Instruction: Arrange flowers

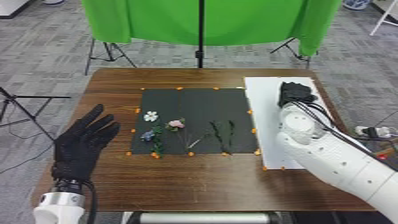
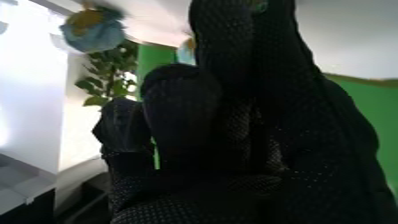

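Three flowers (image 1: 150, 116), one white, one pink, one blue, lie thin-stemmed on the dark rectangular mat (image 1: 197, 106) on my wooden counter (image 1: 160, 187), right of my left hand (image 1: 76, 150), its fabric-gloved fingers (image 1: 92, 115) straight, released. My right hand (image 1: 296, 93) is over the flat white board (image 1: 264, 95); its grip I can't tell.

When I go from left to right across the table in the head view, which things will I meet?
Left robot hand → white and blue flowers → pink flower → two green stems → right robot hand.
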Motion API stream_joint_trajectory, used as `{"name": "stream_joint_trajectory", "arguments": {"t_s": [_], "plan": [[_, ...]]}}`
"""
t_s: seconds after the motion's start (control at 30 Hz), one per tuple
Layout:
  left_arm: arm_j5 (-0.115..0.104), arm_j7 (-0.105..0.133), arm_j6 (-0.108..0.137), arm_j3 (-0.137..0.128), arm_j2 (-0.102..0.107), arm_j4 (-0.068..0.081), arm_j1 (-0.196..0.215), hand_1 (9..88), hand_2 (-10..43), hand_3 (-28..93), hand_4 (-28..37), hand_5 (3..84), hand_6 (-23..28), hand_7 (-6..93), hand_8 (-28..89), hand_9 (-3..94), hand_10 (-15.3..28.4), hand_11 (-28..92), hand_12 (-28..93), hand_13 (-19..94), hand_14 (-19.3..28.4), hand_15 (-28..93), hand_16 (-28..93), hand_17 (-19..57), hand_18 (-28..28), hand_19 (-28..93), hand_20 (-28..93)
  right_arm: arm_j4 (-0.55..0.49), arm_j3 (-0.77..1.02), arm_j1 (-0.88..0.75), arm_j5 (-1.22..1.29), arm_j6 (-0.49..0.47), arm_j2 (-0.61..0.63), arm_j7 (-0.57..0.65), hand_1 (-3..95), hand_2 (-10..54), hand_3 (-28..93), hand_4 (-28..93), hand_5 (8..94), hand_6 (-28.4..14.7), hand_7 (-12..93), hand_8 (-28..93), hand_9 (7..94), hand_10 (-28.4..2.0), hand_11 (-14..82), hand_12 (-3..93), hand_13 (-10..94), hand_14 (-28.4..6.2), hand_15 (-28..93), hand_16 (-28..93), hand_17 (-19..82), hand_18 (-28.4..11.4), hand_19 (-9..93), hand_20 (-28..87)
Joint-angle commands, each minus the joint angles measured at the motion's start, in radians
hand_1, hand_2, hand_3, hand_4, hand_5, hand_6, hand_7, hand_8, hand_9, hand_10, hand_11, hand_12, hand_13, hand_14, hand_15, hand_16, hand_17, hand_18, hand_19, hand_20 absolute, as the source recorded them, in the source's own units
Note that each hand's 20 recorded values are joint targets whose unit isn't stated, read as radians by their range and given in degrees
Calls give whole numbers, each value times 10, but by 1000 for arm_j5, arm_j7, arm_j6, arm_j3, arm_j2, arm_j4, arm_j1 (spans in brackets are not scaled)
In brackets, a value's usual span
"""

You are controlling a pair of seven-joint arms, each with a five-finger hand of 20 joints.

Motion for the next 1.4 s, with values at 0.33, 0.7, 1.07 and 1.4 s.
{"name": "stream_joint_trajectory", "arguments": {"t_s": [0.33,0.7,1.07,1.4], "plan": [[4,-10,1,-3,-6,-2,14,234,60,809,-238,398,109,119,-87,357,207,254,114,264,284,528,-89,-78,270,558,214,-216,58,-32,-80,130,-29,-117,589,-95,653,-283,928,24,162,53,937,-62,210,277,817,-39,700,217,377,-223,932,620],[6,-19,-2,-3,-7,0,6,234,61,809,-238,398,109,119,-87,358,207,254,114,264,282,528,-88,-78,269,558,215,-337,123,-187,-122,-53,-231,-300,570,-95,684,-283,921,19,161,62,937,-66,206,286,802,-44,713,222,367,-222,932,626],[11,-41,-5,-12,-15,2,-2,235,61,809,-237,399,110,118,-87,358,208,255,114,264,282,528,-88,-78,268,557,213,-307,99,-218,-163,-153,-311,-299,549,-95,693,-283,885,25,178,50,937,-67,190,328,749,-61,757,213,338,-217,932,628],[11,-38,-3,-9,-12,3,-3,235,61,810,-236,399,110,118,-87,359,208,256,114,264,284,528,-88,-78,268,556,214,-326,116,-242,-173,-229,-313,-289,511,-95,668,-283,811,21,148,11,898,-73,272,302,719,-77,789,205,323,-223,932,630]]}}
